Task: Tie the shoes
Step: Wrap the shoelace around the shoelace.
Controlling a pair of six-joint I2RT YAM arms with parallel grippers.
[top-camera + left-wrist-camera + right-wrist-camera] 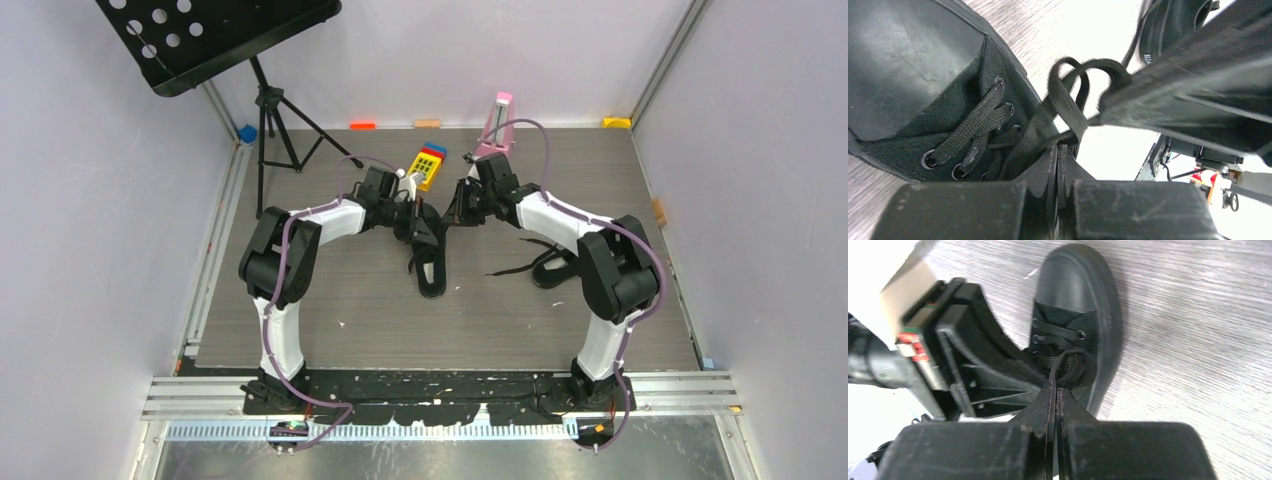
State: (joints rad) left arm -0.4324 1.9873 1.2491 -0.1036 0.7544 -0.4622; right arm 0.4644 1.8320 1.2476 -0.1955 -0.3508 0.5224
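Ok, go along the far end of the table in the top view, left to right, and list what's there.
Black music stand → yellow toy → pink metronome → yellow block in the far right corner. I left out the other small blocks.

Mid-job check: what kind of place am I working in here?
Probably a lab robot cell: plain pale wall panels enclose a grey wood-grain table, with a black perforated music stand in the corner.
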